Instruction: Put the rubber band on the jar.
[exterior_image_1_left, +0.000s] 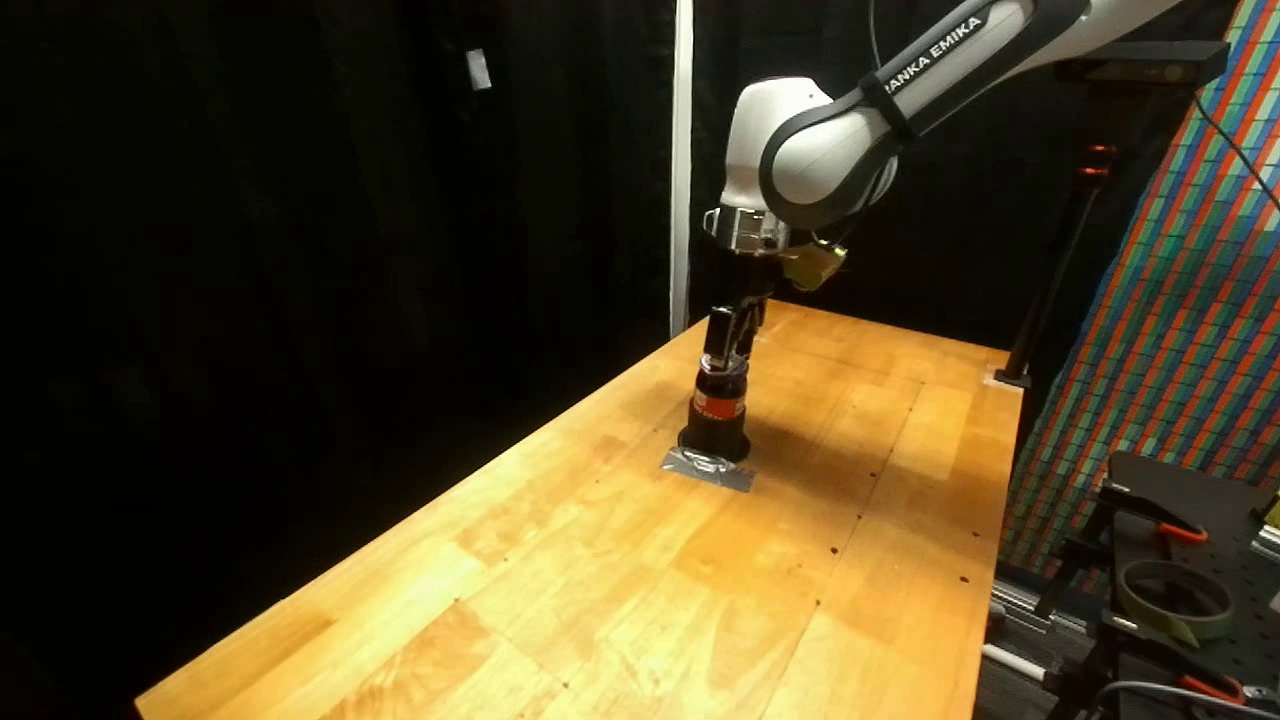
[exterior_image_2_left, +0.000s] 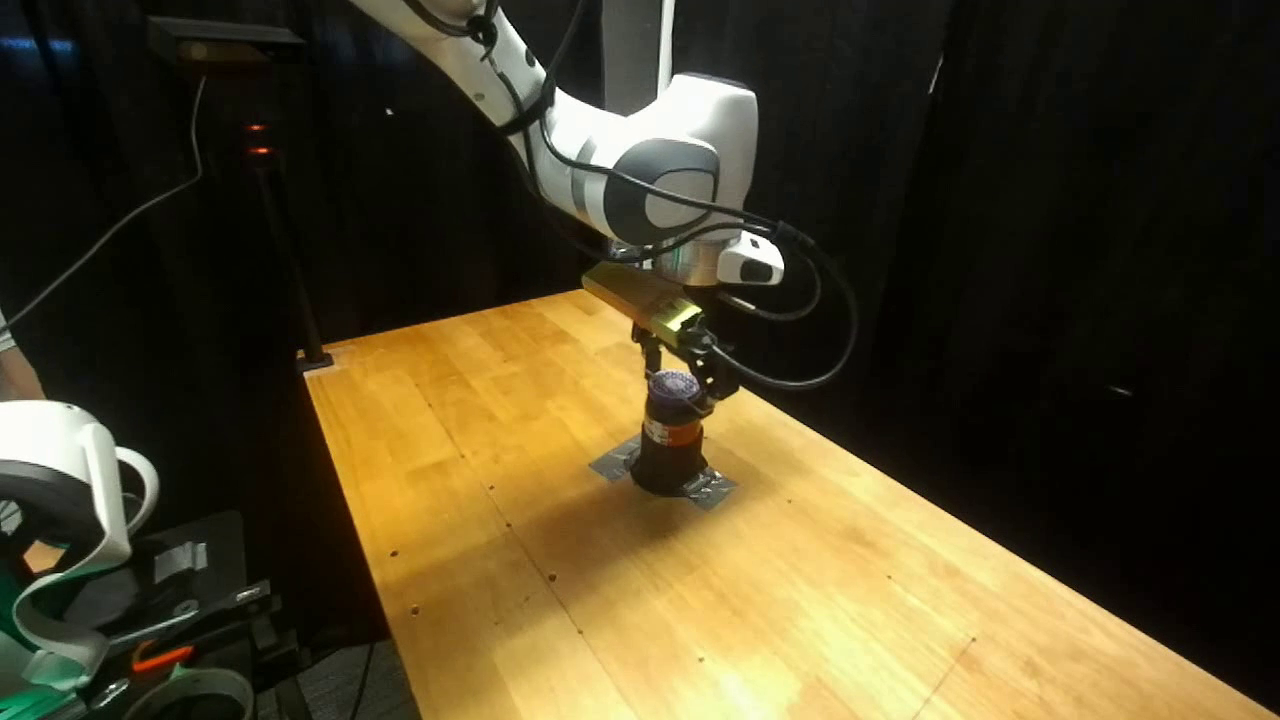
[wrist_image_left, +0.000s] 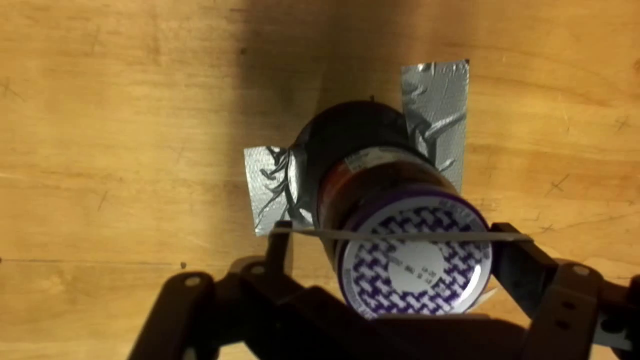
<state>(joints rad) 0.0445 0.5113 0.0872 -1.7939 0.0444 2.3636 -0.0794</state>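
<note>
The jar stands upright on the surface, long axis vertical, lid facing up. In the wrist view it slants in frame, foot toward 11 o'clock, lid toward 5 — camera angle only, both exterior views show no tilt. Lower end seated in or on a black base, can't tell which.

Rubber band is pulled taut across the claw, long axis 9 to 3 o'clock in the wrist view, passing over the lid on the 12 o'clock side of its centre. Opposite strand mostly hidden. Looks not yet around the jar; placing it is probably the step in hand, close to the end.

Claw's fingers are spread well apart with the band between them, no grip on the jar — wide presumably so the loop clears the rim. Lid sits off-centre, just beside the 3 o'clock finger; a small shift that way should centre things before lowering. Risk: band catching on the rim or slipping off early.

Duct tape at the base's 8 and 3 o'clock sides, wrist view, likely pins it against the band's pull. The arm reaches in from 1 o'clock in an exterior view, claw pointing down to 6.
</note>
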